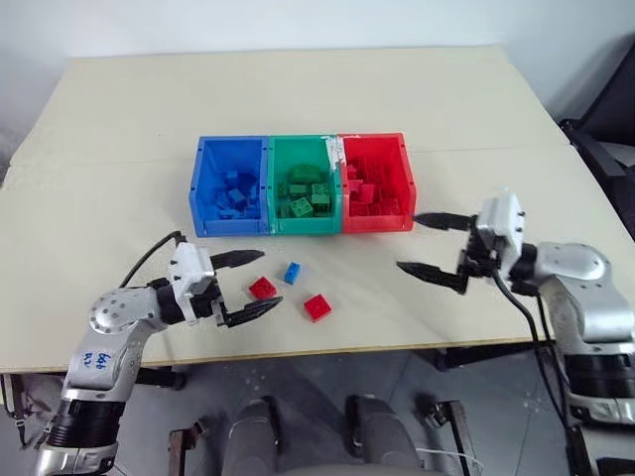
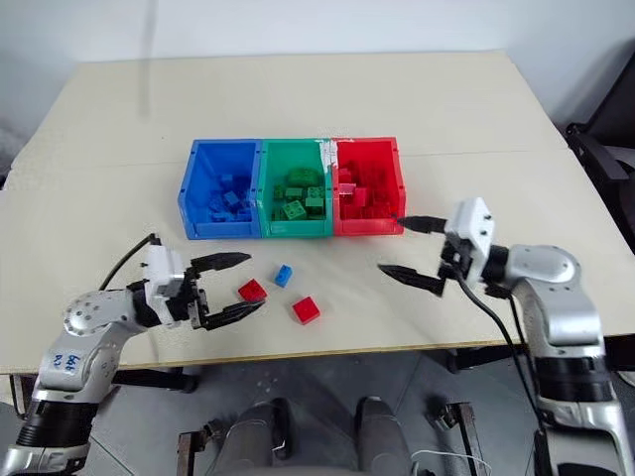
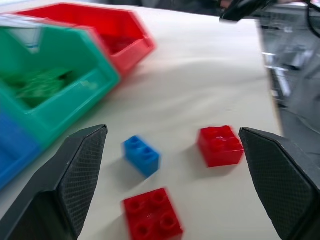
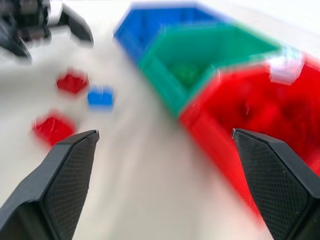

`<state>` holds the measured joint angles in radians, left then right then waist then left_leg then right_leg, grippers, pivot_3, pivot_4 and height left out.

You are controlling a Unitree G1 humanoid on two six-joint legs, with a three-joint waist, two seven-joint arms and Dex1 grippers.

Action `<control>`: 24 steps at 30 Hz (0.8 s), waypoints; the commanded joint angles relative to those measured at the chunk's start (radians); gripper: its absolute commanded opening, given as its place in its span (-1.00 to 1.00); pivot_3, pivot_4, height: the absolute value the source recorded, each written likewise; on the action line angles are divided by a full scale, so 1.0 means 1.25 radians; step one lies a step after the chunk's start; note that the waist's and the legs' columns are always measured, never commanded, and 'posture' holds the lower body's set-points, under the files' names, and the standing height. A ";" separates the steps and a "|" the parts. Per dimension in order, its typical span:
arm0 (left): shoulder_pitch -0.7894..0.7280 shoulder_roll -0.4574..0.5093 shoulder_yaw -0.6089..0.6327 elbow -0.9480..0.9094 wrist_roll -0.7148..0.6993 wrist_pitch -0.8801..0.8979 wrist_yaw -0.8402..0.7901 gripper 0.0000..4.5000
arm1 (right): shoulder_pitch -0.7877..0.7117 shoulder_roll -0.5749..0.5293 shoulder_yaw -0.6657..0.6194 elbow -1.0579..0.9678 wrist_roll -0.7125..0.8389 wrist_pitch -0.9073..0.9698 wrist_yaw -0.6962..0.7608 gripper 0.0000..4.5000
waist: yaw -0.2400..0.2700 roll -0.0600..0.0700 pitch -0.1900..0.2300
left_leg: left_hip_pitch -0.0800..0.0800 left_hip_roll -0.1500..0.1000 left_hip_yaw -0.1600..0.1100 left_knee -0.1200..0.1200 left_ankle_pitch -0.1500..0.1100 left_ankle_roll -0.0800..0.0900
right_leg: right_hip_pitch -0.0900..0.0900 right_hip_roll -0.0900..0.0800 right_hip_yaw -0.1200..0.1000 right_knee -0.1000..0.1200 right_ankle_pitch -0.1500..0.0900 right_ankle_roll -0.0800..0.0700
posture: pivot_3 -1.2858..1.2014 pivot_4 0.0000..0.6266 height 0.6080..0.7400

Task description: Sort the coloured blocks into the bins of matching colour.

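Pale bench (image 1: 327, 89), bare around a joined row of three bins: blue bin (image 1: 205, 188) on the robot's left, green bin (image 1: 276, 183) in the middle, red bin (image 1: 403, 178) on the robot's right, each already loaded with bricks of its own colour. Dark chair (image 1: 610, 129) off the bench's far right edge. Three loose bricks on open bench in front of the bins, well apart from the low front lips: one red brick (image 1: 262, 288) nearest the left gripper, a blue brick (image 1: 292, 273) just beside it toward the bins, a second red brick (image 1: 317, 306) a little further right and nearer the bench's front edge. Nothing between these bricks and either gripper. Left gripper (image 1: 251, 283) low over the bench, fingers spread wide and empty, first red brick just off its fingertips. Right gripper (image 1: 434, 245) just beside the red bin's front right corner, fingers likewise spread wide, holding nothing, well apart from the loose bricks.
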<state>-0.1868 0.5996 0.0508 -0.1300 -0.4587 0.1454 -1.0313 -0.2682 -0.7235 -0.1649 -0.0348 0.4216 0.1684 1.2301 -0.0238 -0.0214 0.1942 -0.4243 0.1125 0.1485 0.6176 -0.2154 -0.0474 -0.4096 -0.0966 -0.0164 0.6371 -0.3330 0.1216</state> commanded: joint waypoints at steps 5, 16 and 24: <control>-0.054 0.004 -0.012 0.048 0.015 -0.037 -0.042 1.00 | 0.090 -0.057 -0.070 0.075 0.006 -0.150 0.077 0.98 | -0.009 0.000 0.000 | 0.001 0.000 0.001 0.005 -0.001 0.000 | 0.002 0.000 0.001 0.001 0.000 0.001 | 0.03 -0.52 1.00; 0.058 0.080 0.125 0.030 -0.001 -0.037 -0.014 1.00 | 0.019 -0.042 -0.012 0.078 0.044 -0.141 0.128 0.98 | -0.005 0.000 0.000 | 0.001 0.002 0.001 0.008 -0.002 -0.001 | 0.001 0.001 0.001 0.003 0.000 0.001 | 0.03 -0.52 1.00; 0.152 0.142 0.144 -0.084 -0.012 0.041 -0.014 1.00 | -0.007 -0.040 0.012 0.022 0.073 -0.103 0.126 0.98 | -0.001 0.000 0.000 | 0.001 0.003 0.001 0.009 -0.005 0.003 | 0.002 0.000 0.001 0.003 0.000 0.000 | 0.03 -0.52 1.00</control>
<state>0.0062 0.7674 0.2464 -0.1492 -0.4474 0.1672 -1.0560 -0.2725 -0.7702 -0.1339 0.0231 0.4885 0.0320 1.3888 -0.0255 -0.0215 0.1942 -0.4235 0.1156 0.1498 0.6289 -0.2223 -0.0441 -0.4075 -0.0967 -0.0149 0.6410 -0.3328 0.1217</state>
